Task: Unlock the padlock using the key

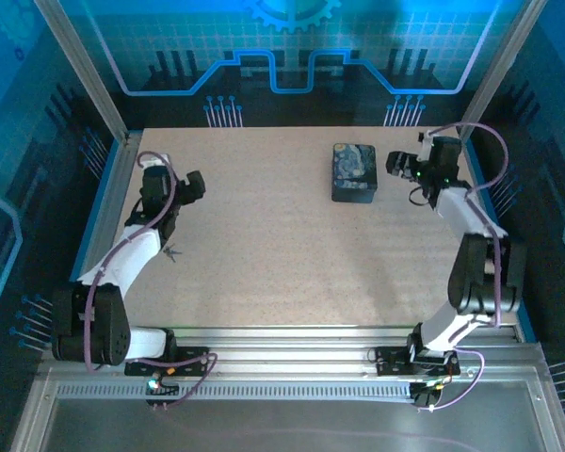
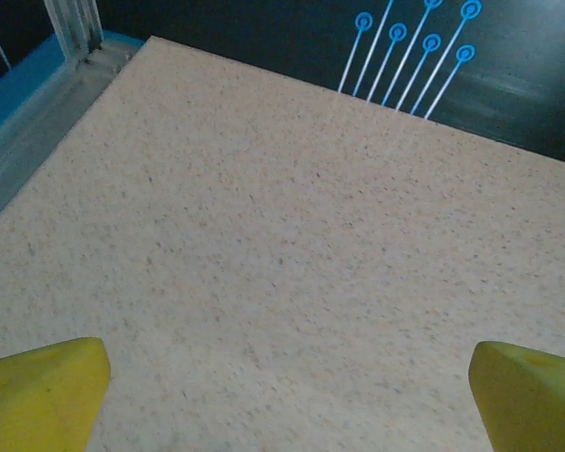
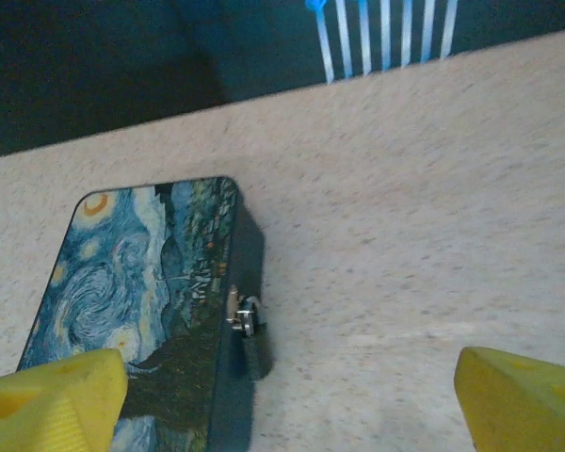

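The padlock (image 3: 254,350) is tiny and dark, and its silvery shackle (image 3: 248,316) hangs from the clasp on the side of a dark box with a blue swirl picture (image 3: 132,301), (image 1: 353,172). My right gripper (image 3: 287,400) is open well above the table. Its yellow fingertips (image 3: 52,400) stand wide apart, the left one over the box lid, and the padlock lies between them untouched. In the top view this gripper (image 1: 397,165) sits just right of the box. The key (image 1: 174,251), a tiny thin dark thing, lies on the table beside my left forearm. My left gripper (image 1: 190,185), (image 2: 287,395) is open over bare table.
The speckled beige table (image 1: 264,254) has a metal frame post and blue rail at its far left corner (image 2: 75,28). Dark walls with blue line patterns close off the back and sides (image 1: 282,56). Both arm bases stand on the near metal edge (image 1: 292,344).
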Tool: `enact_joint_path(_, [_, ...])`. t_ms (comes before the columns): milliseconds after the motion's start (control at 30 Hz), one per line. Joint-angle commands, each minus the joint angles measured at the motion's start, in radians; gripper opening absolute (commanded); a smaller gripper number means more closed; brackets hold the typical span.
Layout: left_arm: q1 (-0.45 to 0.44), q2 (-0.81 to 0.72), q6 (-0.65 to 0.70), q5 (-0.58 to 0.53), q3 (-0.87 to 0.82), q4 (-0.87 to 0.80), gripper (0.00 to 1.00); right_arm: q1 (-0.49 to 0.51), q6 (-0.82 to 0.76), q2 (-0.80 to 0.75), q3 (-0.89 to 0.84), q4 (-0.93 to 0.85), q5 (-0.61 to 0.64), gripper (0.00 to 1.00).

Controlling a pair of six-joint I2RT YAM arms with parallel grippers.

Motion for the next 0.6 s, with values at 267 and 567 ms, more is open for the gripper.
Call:
enact_joint_path(267, [-0.211, -0.043, -0.178, 0.048, 0.121, -0.534, 0.99, 0.101, 0.084, 0.372, 0.38, -0.307, -0.189, 0.76])
enact_joint_path(567, [-0.222, -0.048, -0.17, 0.063, 0.182, -0.591, 0.99, 0.253, 0.125, 0.356, 0.289, -0.298, -0.202, 0.63])
